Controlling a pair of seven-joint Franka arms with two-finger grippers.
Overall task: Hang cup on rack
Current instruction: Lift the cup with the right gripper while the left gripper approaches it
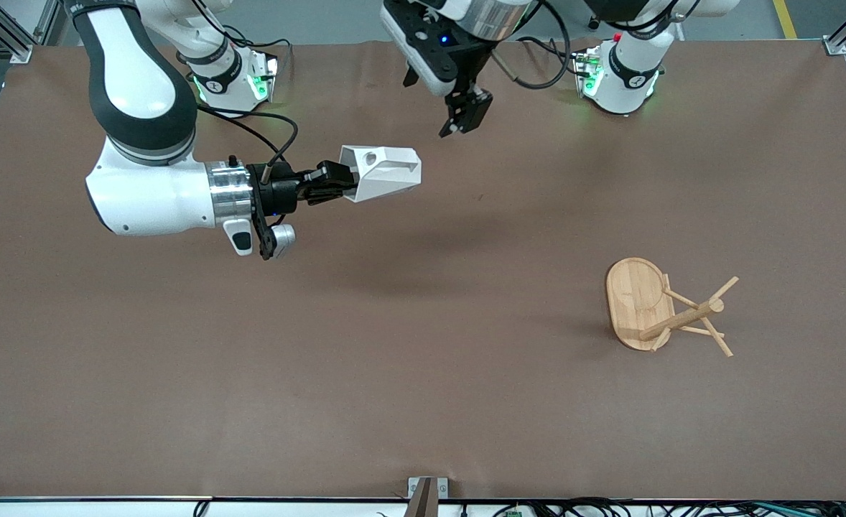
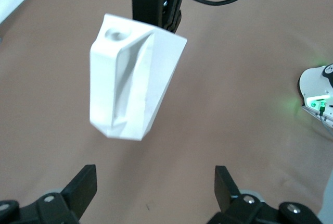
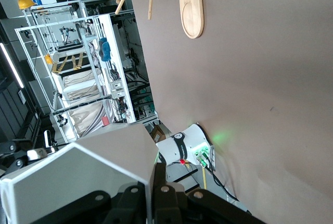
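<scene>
Even, bright overhead light falls on the matte brown table (image 1: 423,402), with no glare on it. A soft, blurred shadow lies on the table under the white faceted cup (image 1: 383,172) held in the air, and a fainter one beside the light bamboo cup rack (image 1: 656,305). In the left wrist view the cup (image 2: 132,81) is slightly overexposed and soft-edged.

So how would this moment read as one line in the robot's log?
right gripper: shut on cup, above table | left gripper: open, over cup | rack: standing, no cup hung
</scene>
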